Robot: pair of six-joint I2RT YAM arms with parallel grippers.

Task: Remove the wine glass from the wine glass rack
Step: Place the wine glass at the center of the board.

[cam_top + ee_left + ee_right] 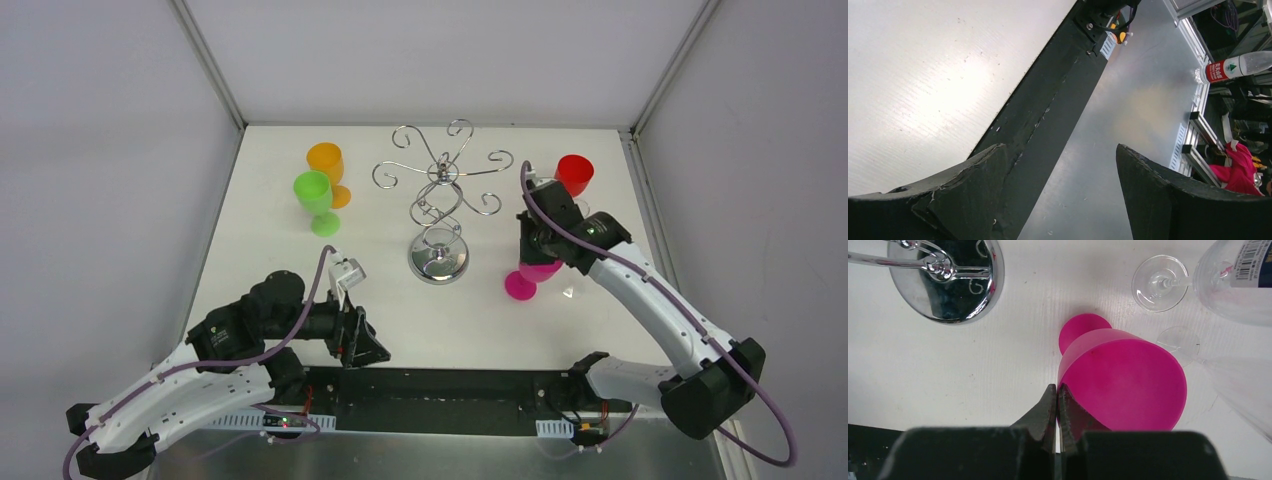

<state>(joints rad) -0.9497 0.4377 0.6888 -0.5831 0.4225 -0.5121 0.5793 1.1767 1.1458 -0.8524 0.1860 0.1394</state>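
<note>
Four coloured glasses [325,158] [313,190] [575,172] [522,284], two clear glasses [1230,295] [1243,385] (faint), one wine glass rack [438,262]

wine glass rack [437,262] on table [450,330]

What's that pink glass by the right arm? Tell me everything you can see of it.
The pink wine glass looks like opaque magenta plastic: a wide round bowl and a round foot, the stem hidden. It is off the wine glass rack, tilted, above the table beside its base. The right gripper is shut on the bowl's rim. Whether the foot touches the table is unclear.
</note>
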